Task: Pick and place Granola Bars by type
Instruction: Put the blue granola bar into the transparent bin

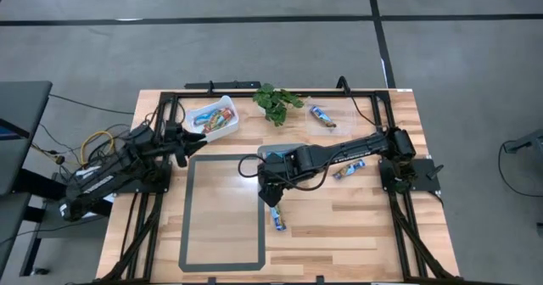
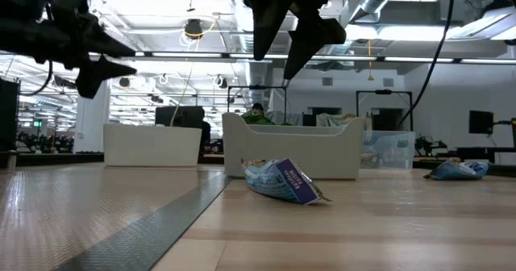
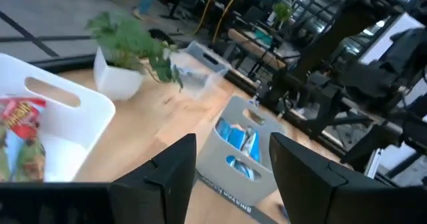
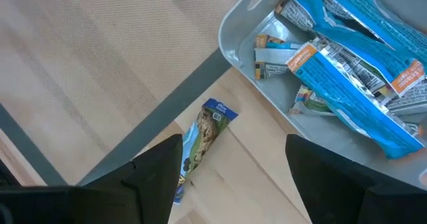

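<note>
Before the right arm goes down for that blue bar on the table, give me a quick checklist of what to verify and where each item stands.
1. Right gripper open: ok, both fingers apart, nothing between them.
2. Gripper above the blue bar: ok, it hangs over it, not touching.
3. Bar free of neighbours: ok, it lies alone on the wood beside the grey tape line.
4. Grey bin ready for blue bars: ok, blue bars already inside.
5. Left gripper out of the way: ok, open near the white bin.

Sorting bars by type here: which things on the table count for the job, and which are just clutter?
Job: blue bar on the table, bar beside the right arm, grey bin of blue bars, white bin of red bars.
Clutter: plant, cables.
</note>
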{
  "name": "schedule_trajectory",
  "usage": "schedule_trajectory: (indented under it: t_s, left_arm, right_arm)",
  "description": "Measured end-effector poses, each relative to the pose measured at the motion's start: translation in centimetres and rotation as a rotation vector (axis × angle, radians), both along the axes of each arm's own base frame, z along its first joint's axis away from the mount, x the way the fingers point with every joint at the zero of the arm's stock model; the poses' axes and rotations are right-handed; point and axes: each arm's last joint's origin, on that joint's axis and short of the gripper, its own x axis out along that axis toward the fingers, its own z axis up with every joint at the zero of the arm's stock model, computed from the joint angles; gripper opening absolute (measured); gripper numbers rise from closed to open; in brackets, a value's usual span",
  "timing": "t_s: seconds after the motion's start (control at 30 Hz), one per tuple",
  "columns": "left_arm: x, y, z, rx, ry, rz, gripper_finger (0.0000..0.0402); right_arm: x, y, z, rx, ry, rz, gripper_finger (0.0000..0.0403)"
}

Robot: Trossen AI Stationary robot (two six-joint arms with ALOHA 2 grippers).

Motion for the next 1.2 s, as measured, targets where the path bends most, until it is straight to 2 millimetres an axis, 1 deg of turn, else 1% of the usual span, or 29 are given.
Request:
schedule_trajectory:
  t_s: [0.13, 0.33, 0.43, 0.53, 0.67, 0.73, 0.87, 1.0, 1.2]
  left_arm:
    - [0.1, 0.0, 0.1, 0.045, -0.027, 0.019, 0.0183]
    - [0.5, 0.3, -1.5, 0.05, 0.023, 0.07, 0.0183]
    - [0.6, 0.2, -1.5, 0.094, 0.035, 0.079, 0.0183]
    - [0.5, 0.3, -1.6, 0.118, 0.065, 0.132, 0.0183]
    - [0.5, 0.4, -1.7, 0.208, 0.126, 0.197, 0.0183]
    - [0.4, 0.5, -1.7, 0.259, 0.154, 0.234, 0.0183]
    - [0.4, 0.5, -1.8, 0.315, 0.186, 0.238, 0.0183]
    - [0.6, 0.6, -2.0, 0.333, 0.222, 0.223, 0.0183]
    - [0.8, 0.7, -2.3, 0.327, 0.258, 0.215, 0.0183]
  right_arm:
    - [-0.1, 0.0, 0.0, 0.0, 0.013, 0.001, 0.026]
    - [-0.2, 0.0, -0.1, -0.002, 0.027, 0.003, 0.026]
    - [-0.2, -0.2, -0.1, -0.008, 0.03, 0.016, 0.026]
    - [-0.4, -0.3, -0.1, -0.017, 0.048, 0.031, 0.026]
    - [-0.5, -0.4, -0.2, -0.022, 0.059, 0.039, 0.026]
    - [-0.6, -0.3, -0.2, -0.005, 0.073, 0.017, 0.026]
    - [-1.0, -0.1, -1.7, 0.085, 0.139, -0.095, 0.026]
    - [-1.2, 1.1, -3.8, 0.164, 0.148, -0.168, 0.026]
    - [-0.8, 3.2, -5.8, 0.257, 0.058, -0.159, 0.026]
